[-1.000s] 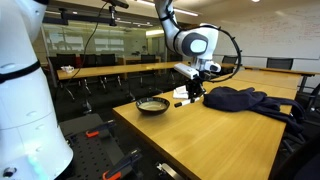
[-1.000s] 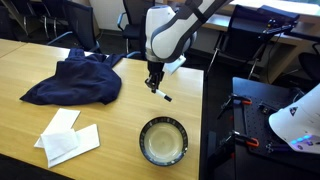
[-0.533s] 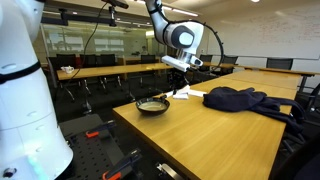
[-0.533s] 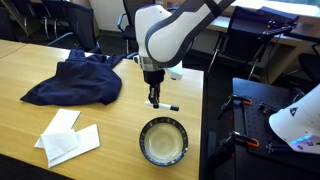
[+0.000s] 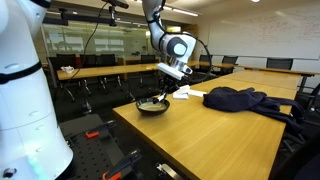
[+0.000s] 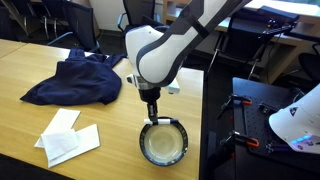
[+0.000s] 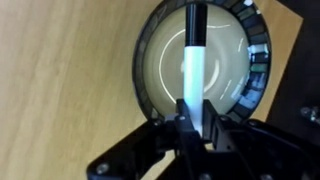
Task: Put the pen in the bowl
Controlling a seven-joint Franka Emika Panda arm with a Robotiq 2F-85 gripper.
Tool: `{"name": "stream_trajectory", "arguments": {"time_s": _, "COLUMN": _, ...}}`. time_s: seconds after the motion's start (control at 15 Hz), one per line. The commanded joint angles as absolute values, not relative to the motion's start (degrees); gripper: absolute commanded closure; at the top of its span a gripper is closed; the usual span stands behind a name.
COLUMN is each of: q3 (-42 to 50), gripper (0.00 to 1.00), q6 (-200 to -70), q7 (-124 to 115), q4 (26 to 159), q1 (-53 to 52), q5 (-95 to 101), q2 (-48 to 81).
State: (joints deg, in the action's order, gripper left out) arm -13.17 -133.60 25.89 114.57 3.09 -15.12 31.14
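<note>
round bowl (image 6: 163, 143) with dark rim and pale inside, on a wooden table (image 6: 110, 162). just over the bowl's far rim, a gripper (image 6: 151, 113) pointing down from a bulky white arm (image 6: 152, 60); fingers drawn in on a thin white pen (image 6: 151, 120) with a black end, too small to tell more. well beyond the bowl, to its left, a crumpled dark blue cloth (image 6: 72, 80). near the bowl's left side, two overlapping white sheets of paper (image 6: 70, 138). right of the bowl, off the table, red-handled clamps (image 6: 250, 143) and a white rounded base (image 6: 295, 122). far behind the bowl, black chairs (image 6: 75, 25).
</note>
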Motion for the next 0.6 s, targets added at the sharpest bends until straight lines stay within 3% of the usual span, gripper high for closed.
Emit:
{"name": "stream_trajectory", "arguments": {"time_s": 0.0, "q3": -13.43, "gripper": 0.95, "q6": -133.08, "q7": 22.96, "q4": 110.37, "q1": 1.51, "q5": -16.88, "q2": 34.70}}
{"name": "stream_trajectory", "arguments": {"time_s": 0.13, "q3": -13.45, "gripper": 0.95, "q6": -132.07, "q7": 21.18, "q4": 108.41, "q1": 0.55, "q5": -17.14, "q2": 36.79}}
{"name": "stream_trajectory", "arguments": {"time_s": 0.27, "q3": -13.21, "gripper": 0.81, "q6": -131.53, "q7": 18.85, "q4": 107.07, "q1": -0.42, "q5": -16.65, "q2": 38.38}}
{"name": "stream_trajectory", "arguments": {"time_s": 0.4, "q3": -13.12, "gripper": 0.81, "q6": -131.55, "q7": 16.96, "q4": 106.53, "q1": -0.84, "q5": -16.62, "q2": 39.21}}
{"name": "stream_trajectory", "arguments": {"time_s": 0.47, "q3": -13.25, "gripper": 0.88, "q6": -131.57, "q7": 16.78, "q4": 106.58, "q1": -0.81, "q5": -16.60, "q2": 39.29}}
{"name": "stream_trajectory", "arguments": {"time_s": 0.53, "q3": -12.87, "gripper": 0.69, "q6": -131.02, "q7": 15.91, "q4": 106.46, "q1": -1.18, "q5": -15.99, "q2": 39.24}}
